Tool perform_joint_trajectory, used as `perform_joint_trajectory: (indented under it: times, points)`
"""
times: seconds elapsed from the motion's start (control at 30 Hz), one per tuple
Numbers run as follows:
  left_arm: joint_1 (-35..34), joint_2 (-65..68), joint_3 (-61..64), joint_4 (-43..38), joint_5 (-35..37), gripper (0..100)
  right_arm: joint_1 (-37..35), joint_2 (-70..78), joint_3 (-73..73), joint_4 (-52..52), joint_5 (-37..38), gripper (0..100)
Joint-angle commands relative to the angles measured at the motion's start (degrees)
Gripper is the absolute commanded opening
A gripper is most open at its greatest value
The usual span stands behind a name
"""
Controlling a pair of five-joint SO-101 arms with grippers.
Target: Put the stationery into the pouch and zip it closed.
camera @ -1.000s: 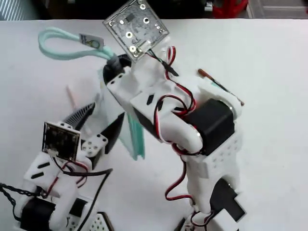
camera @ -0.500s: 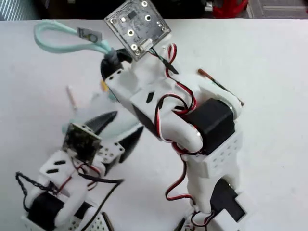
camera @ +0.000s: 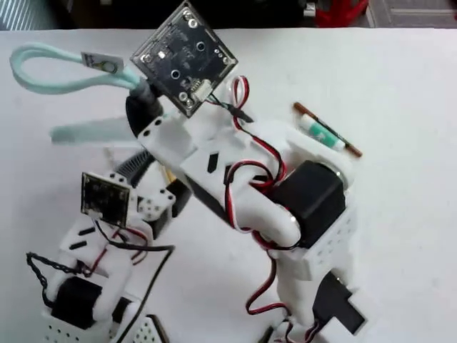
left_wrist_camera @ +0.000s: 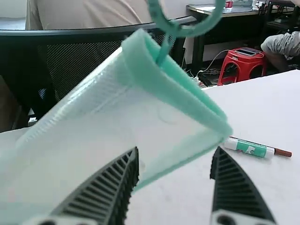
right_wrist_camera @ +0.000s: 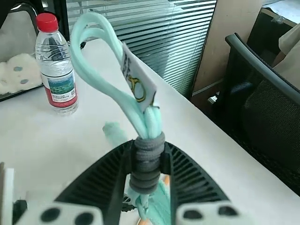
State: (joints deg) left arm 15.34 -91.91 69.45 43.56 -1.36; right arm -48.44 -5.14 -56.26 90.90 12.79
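High view: the right gripper [camera: 143, 107] is clamped on the grey-wrapped base of the pouch's strap loop [camera: 43, 71], which stretches toward the upper left of the frame. The pouch [camera: 93, 132] shows as a pale mint strip lying horizontally at left centre, just above the left gripper [camera: 153, 187]. A pen [camera: 325, 130] lies on the table [camera: 400, 86] at upper right, its long axis slanting down to the right.

Left wrist view: the jaws stand wide apart, holding nothing, and the pouch's mint edge [left_wrist_camera: 178, 93] slants between them.

Right wrist view: the fingers [right_wrist_camera: 187, 183] pinch the strap, and its loop rises to the upper left carrying a tag [right_wrist_camera: 138, 79].

Pen [camera: 320, 132] on table [camera: 400, 86], right of pouch [camera: 93, 132]
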Motion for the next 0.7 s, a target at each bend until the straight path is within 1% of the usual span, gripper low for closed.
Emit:
perform_joint_trajectory:
  times: [0.0,0.17,0.33,0.43,0.57,0.67]
  points:
    - [2.68,0.31,-0.88,-2.46,0.79,25,-0.31,-1.63,-1.93,-1.63,0.7,1.8]
    - [7.78,0.66,-0.88,-6.15,0.62,25,-0.4,-1.63,-1.58,0.22,0.53,1.8]
    - [9.36,0.66,3.69,-8.88,0.88,25,-0.4,-1.63,-1.58,4.26,0.62,1.8]
    - [8.84,0.4,5.01,-8.44,0.62,23,-0.04,-1.63,-1.58,6.46,0.97,1.8]
    - [5.49,0.22,2.64,-2.46,0.79,23,1.36,-1.8,-0.09,7.16,0.97,1.8]
    - [3.56,0.22,-2.9,6.42,0.79,23,1.8,-1.8,1.93,7.16,0.97,1.8]
